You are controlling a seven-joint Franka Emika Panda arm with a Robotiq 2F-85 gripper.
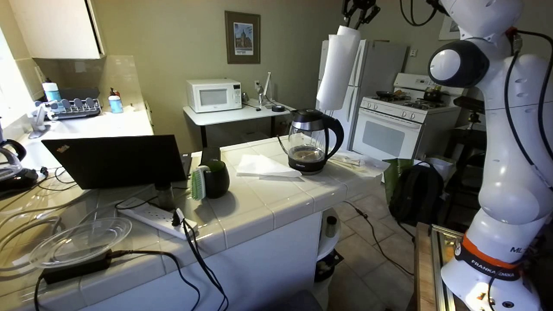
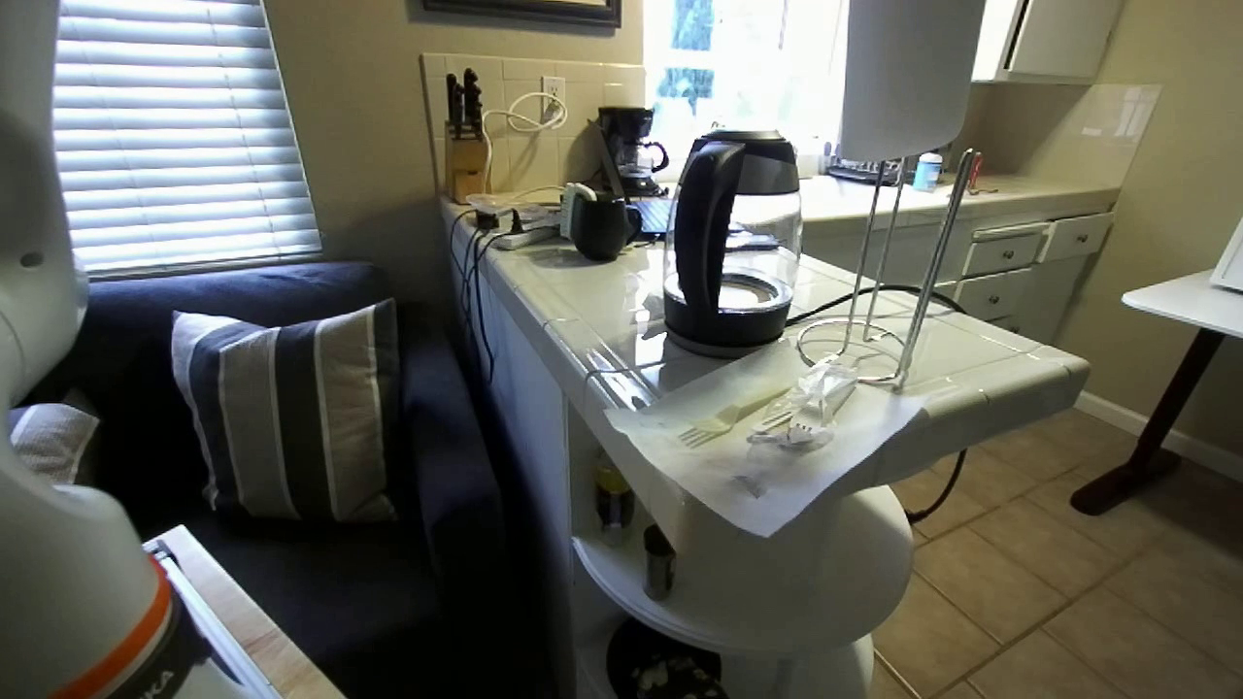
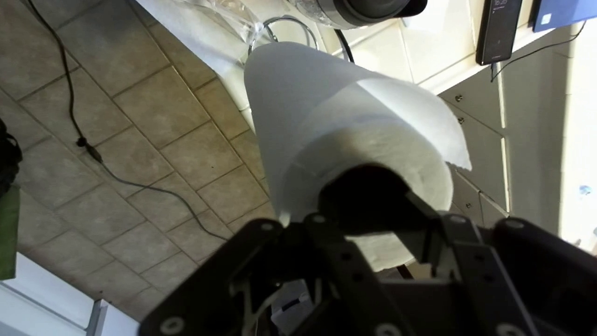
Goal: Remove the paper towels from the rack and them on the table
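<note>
The paper towels (image 1: 339,71), a white roll, hang slightly tilted above the far end of the table (image 1: 246,207), behind the glass carafe. My gripper (image 1: 352,23) is over the roll's top end. In the wrist view both fingers of the gripper (image 3: 373,210) reach into the dark core, partly apart, and carry the roll from there; their tips and contact are hidden. Below the raised roll (image 2: 908,78) stands the wire rack (image 2: 934,267). Its inner wires run up to the roll's underside, and their upper ends are out of sight, while the outer arm's tip is visible.
Close beside the rack is the carafe (image 2: 733,223). A paper sheet (image 2: 767,495) with plastic forks overhangs the table's end. Farther along are a folded white napkin (image 1: 263,166), a green mug (image 1: 217,181), a laptop (image 1: 116,162) and a power strip (image 1: 149,218) with cables.
</note>
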